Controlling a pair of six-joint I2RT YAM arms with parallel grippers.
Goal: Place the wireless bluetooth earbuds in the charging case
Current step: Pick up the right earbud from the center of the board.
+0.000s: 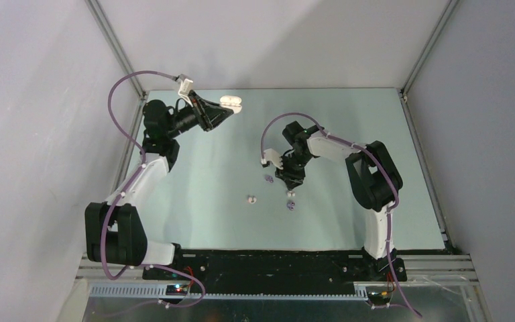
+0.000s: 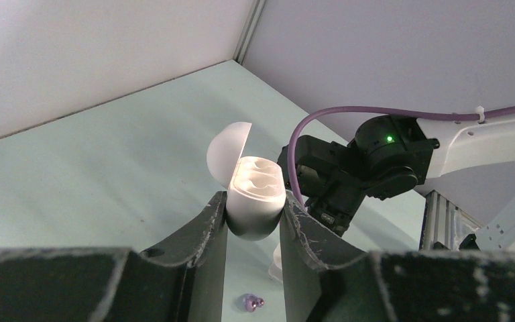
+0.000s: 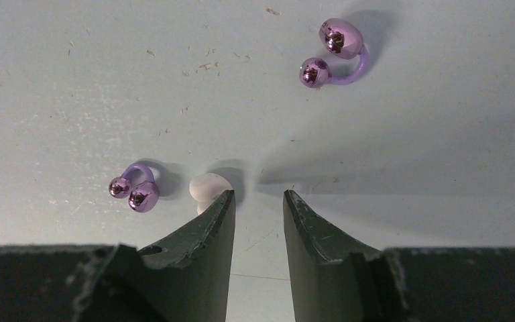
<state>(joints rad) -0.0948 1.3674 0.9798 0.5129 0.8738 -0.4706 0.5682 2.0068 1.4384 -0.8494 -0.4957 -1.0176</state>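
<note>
**While the case is held up open, the buds are all down on the table**

Where the left gripper is raised over the far left of the table, the white charging case is clamped by its lower half between the two fingers. The lid is flipped up and both moulded wells are exposed.

The right gripper is pointed down close to the tabletop. Its jaws are set apart by a narrow gap, and only bare table is seen between them, so nothing is gripped there.

A white earbud is parked just beside one fingertip, outside the gap and partly hidden by it. Whether it's actually touched can't be told. The near purple earbud is found just beside that white one, and the far purple earbud is lying well apart from both.

In the top view, a second white earbud is seen alone on the table, off to the left of the right gripper.
</note>
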